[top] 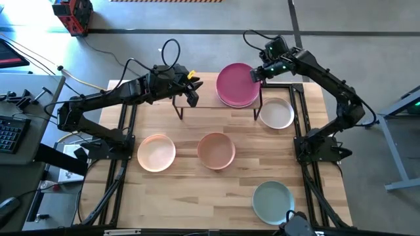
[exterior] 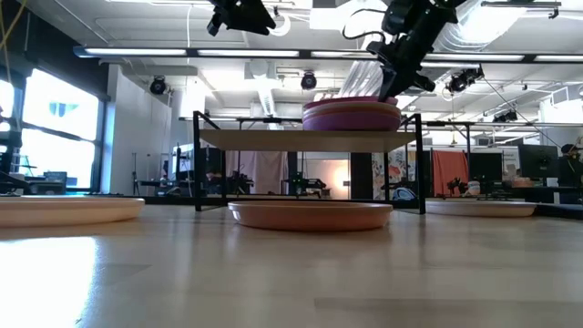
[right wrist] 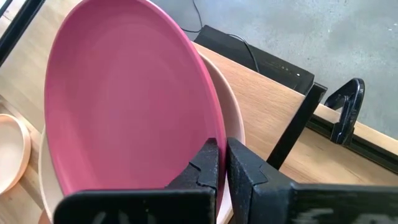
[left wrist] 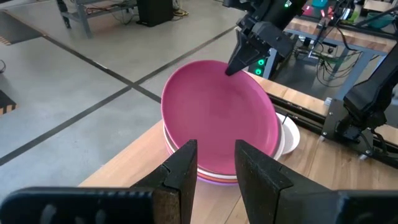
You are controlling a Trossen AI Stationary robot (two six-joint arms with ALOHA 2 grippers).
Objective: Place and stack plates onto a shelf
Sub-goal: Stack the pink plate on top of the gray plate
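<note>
While I watch from the remote console, status reads:

Right gripper (top: 254, 74): fingers pinched on the far-right rim of the magenta plate (top: 236, 81); I see the rim between them in the right wrist view.
Magenta plate: tilted, far-right edge lifted, lower edge resting on the stack on the shelf's right half.
Stack: pale plate under the magenta, a purple one showing at the edge.
Shelf (exterior: 264, 138): far-center of the desk (top: 197, 190); left half bare.
Left gripper (top: 191, 88): hanging above the shelf's left half, fingers slightly apart, holding nothing.
Other plates on desk: white plate (top: 275, 113) just right of shelf; tan-pink plate (top: 156, 152) left-center; terracotta plate (top: 216, 150) center; pale teal plate (top: 272, 202) near right.
</note>
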